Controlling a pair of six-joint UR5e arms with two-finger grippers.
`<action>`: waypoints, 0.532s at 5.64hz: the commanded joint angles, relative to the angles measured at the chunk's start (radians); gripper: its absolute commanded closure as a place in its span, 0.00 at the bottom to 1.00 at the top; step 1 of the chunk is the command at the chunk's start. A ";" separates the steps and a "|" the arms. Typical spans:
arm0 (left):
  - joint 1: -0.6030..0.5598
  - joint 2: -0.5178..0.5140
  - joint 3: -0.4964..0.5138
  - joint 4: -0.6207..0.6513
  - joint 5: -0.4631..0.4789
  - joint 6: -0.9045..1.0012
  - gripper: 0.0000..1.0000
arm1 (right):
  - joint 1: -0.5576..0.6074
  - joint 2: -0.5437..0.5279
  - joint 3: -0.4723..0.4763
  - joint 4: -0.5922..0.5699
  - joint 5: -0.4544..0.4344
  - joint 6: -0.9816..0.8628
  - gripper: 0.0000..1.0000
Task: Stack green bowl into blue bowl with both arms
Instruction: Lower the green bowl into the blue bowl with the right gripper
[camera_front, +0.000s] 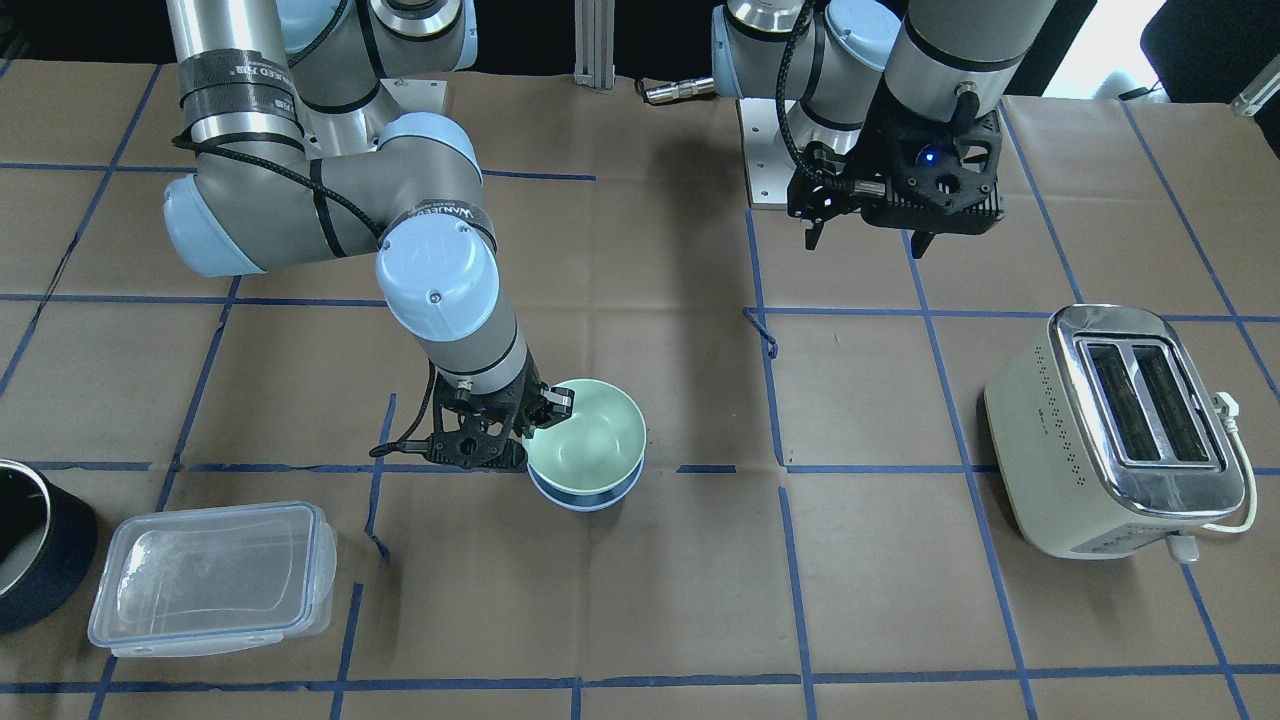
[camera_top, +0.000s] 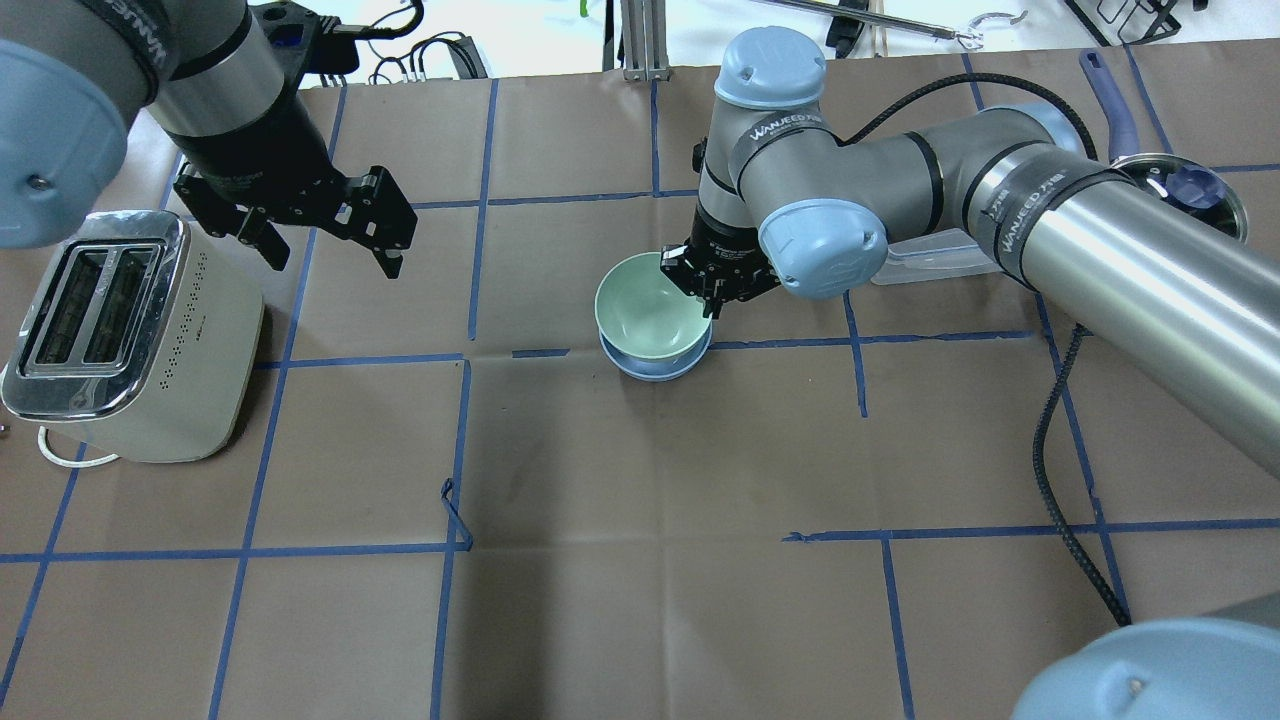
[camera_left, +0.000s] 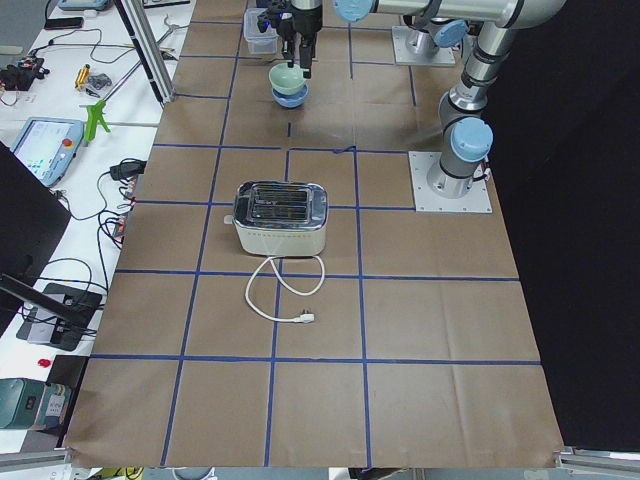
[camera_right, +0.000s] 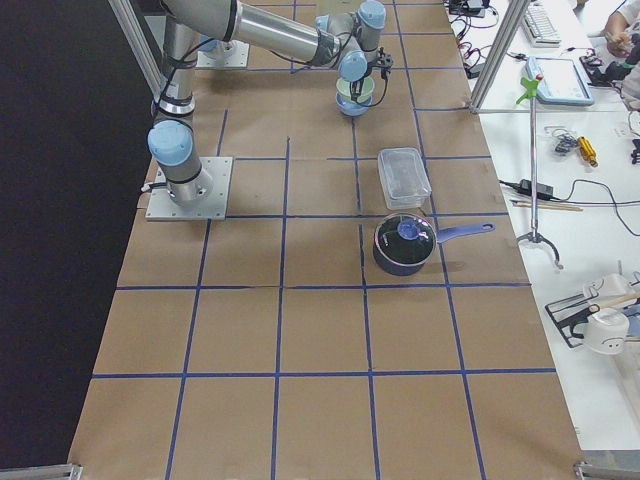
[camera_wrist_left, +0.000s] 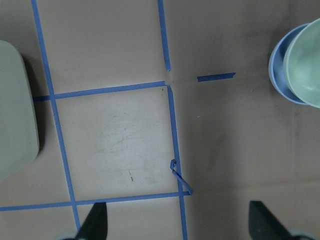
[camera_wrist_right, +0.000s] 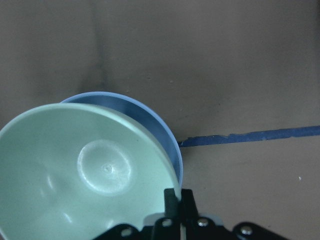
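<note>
The right claw (camera_wrist_right: 180, 200) is pinched shut on the rim of the green bowl (camera_wrist_right: 95, 185), with one finger inside the wall and one outside. The grip is on the side of the bowl toward the clear box, so the bowl's hollow lies straight out beyond the fingertips. The green bowl sits inside the blue bowl (camera_wrist_right: 150, 122), apparently a little off-centre, with a crescent of blue rim showing on one side. Being round, neither bowl has a long axis to line up.

The stacking looks all but finished. What likely remains is for the claw to let go and rise straight up, so the outer finger does not drag the blue rim.

Around the pair the table (camera_top: 640, 500) is bare paper and tape lines, with room on every side. Further off, a clear lidded box (camera_front: 210, 575) is well apart. Farthest, the left claw (camera_top: 330, 255) hangs wide open and holds nothing. It is beside the toaster (camera_top: 130, 330) and well away from the bowls.
</note>
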 joint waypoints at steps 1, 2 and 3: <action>0.000 -0.001 0.000 0.000 -0.001 0.000 0.01 | 0.000 0.005 0.016 0.001 0.000 0.002 0.87; 0.000 -0.001 0.000 -0.003 0.001 0.000 0.01 | 0.000 0.015 0.026 0.000 -0.001 -0.001 0.08; 0.000 0.000 0.000 -0.003 0.001 0.002 0.01 | 0.000 0.012 0.016 0.001 0.000 0.006 0.00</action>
